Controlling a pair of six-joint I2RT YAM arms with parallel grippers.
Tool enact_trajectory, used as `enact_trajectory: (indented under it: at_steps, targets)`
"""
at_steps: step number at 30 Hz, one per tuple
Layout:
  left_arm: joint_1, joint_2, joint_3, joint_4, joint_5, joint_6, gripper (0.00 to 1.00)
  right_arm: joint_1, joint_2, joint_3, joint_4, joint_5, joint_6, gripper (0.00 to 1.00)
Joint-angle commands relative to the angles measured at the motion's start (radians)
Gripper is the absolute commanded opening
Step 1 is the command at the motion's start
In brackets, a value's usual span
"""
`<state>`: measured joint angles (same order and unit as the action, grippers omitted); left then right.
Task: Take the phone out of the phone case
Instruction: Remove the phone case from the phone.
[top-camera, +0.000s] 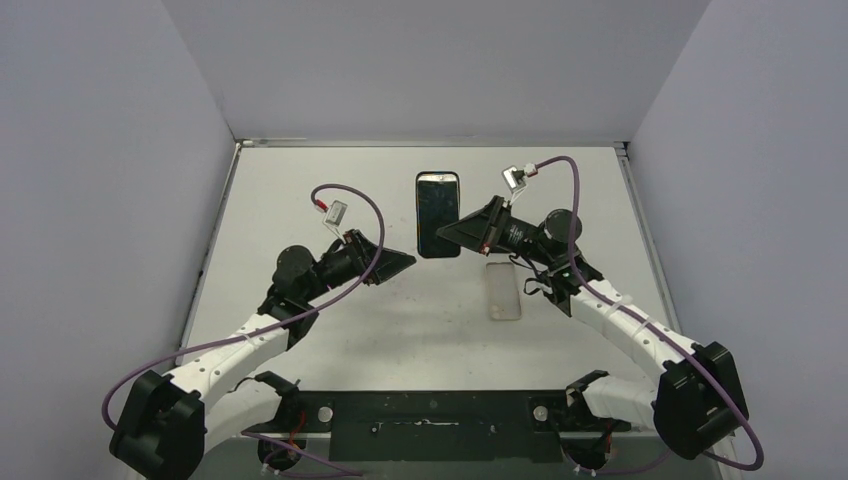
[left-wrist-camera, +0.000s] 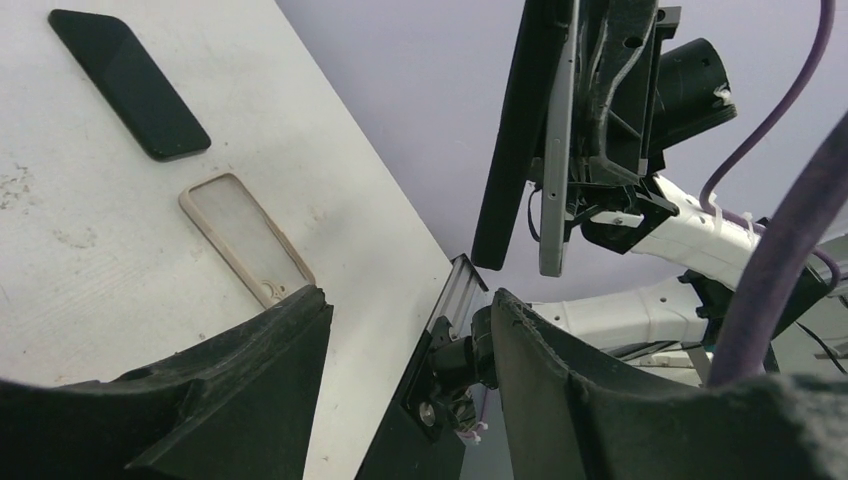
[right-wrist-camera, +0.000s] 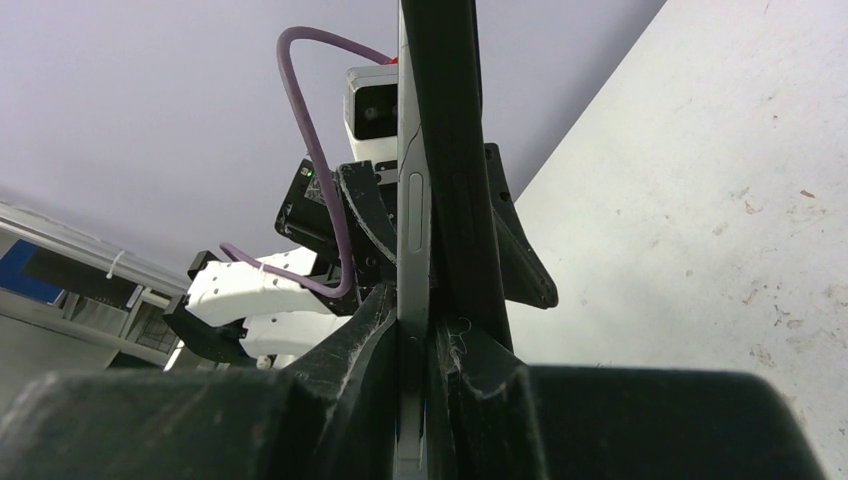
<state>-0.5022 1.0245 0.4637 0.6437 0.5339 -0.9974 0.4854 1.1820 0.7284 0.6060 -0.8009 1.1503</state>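
Right gripper (top-camera: 452, 233) pinches phone (right-wrist-camera: 414, 150) by long edge, silver side showing, raised off bench (top-camera: 330, 330) near far-middle. Case (top-camera: 503, 291) lies flat, empty, right of centre, apart from phone. Left gripper (left-wrist-camera: 410, 300) spread, near right gripper. Dark slab (left-wrist-camera: 130, 85) flat on bench beside case; cannot tell what.

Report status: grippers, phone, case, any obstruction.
Left gripper open, empty. Right gripper shut on phone, held off table. Clear case empty, flat on table. Black slab lies beside case; nothing blocking.
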Motion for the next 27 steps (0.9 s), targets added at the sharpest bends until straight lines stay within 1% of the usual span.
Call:
enact_trajectory:
  at_steps: [1, 6, 16, 23, 25, 27]
  targets:
    - [0.001, -0.008, 0.043, 0.115, 0.056, 0.013, 0.58, 0.007, -0.063, 0.032, 0.075, 0.005, -0.003, 0.0]
    - [-0.001, 0.019, 0.05, 0.141, 0.063, 0.003, 0.59, 0.018, -0.063, 0.037, 0.075, 0.002, -0.005, 0.0]
    - [-0.009, 0.097, 0.114, 0.177, 0.071, 0.007, 0.58, 0.05, -0.052, 0.038, 0.069, -0.001, -0.012, 0.0]
    - [-0.009, 0.16, 0.139, 0.28, 0.09, -0.042, 0.48, 0.081, -0.048, 0.035, 0.054, -0.025, -0.02, 0.0]
    - [-0.01, 0.175, 0.15, 0.297, 0.096, -0.05, 0.41, 0.086, -0.047, 0.03, 0.047, -0.032, -0.023, 0.0]
    - [-0.01, 0.185, 0.157, 0.304, 0.096, -0.051, 0.31, 0.09, -0.048, 0.022, 0.041, -0.04, -0.024, 0.0]
